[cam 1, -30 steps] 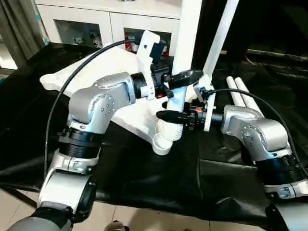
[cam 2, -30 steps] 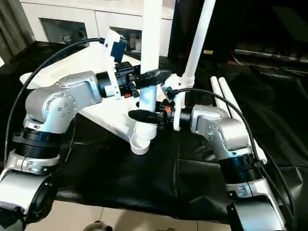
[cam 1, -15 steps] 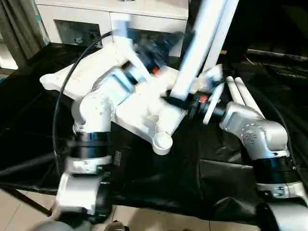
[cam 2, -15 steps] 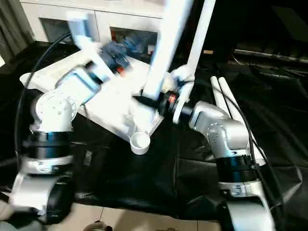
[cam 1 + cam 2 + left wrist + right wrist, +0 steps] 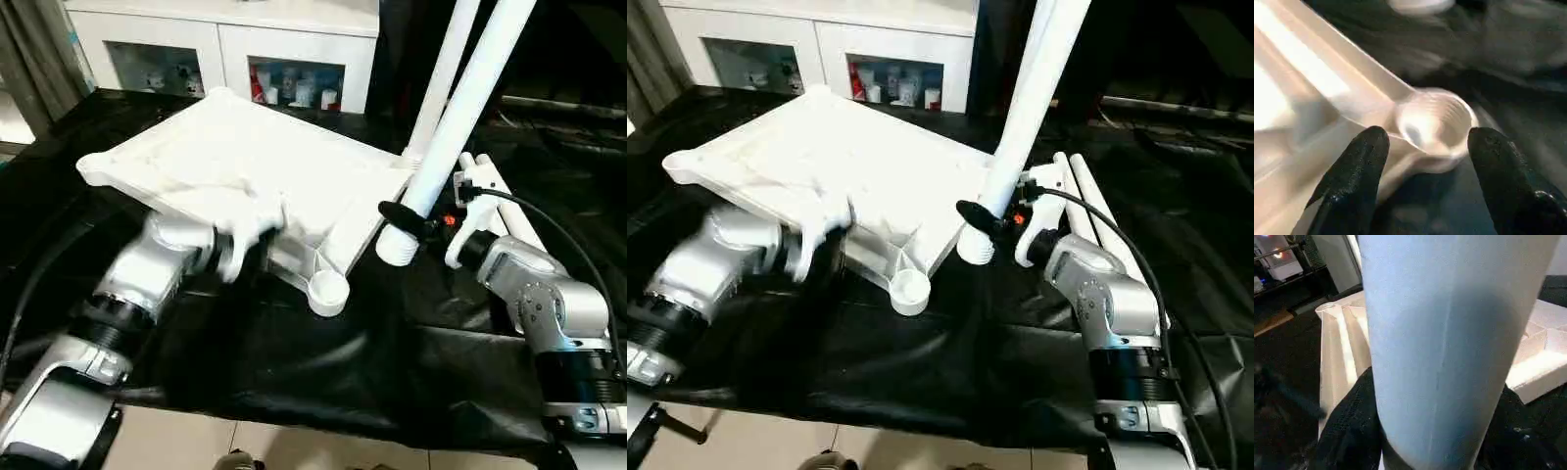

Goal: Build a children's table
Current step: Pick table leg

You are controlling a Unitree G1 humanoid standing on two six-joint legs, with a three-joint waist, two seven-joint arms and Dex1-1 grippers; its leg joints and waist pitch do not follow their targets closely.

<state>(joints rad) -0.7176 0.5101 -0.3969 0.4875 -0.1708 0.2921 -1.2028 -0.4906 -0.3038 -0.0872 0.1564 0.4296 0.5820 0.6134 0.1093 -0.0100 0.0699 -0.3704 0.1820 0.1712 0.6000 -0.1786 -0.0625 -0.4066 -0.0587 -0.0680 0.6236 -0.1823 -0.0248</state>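
Observation:
The white tabletop point(image 5: 245, 166) lies upside down on the black cloth, ribs up, with a round corner socket point(image 5: 329, 291) nearest me. My right gripper point(image 5: 406, 223) is shut on a white leg point(image 5: 470, 98) near its lower end. That leg leans up to the right, its foot hanging beside the tabletop, clear of the socket. My left gripper point(image 5: 1428, 136) is open and holds nothing; it hangs low by the tabletop's near edge, and in the left wrist view a corner socket point(image 5: 1436, 128) lies just beyond its fingers point(image 5: 1359, 166). Behind, another leg point(image 5: 443, 69) stands upright at the far corner.
Two more white legs point(image 5: 493, 191) lie side by side on the black cloth point(image 5: 323, 382) to the right of the tabletop. A white glass-door cabinet point(image 5: 225, 54) stands behind the work. A black cable point(image 5: 549, 235) loops over my right forearm.
My left gripper let go of the leg and swung down to the tabletop's near edge. The right gripper tipped the leg to the right, away from the near corner socket.

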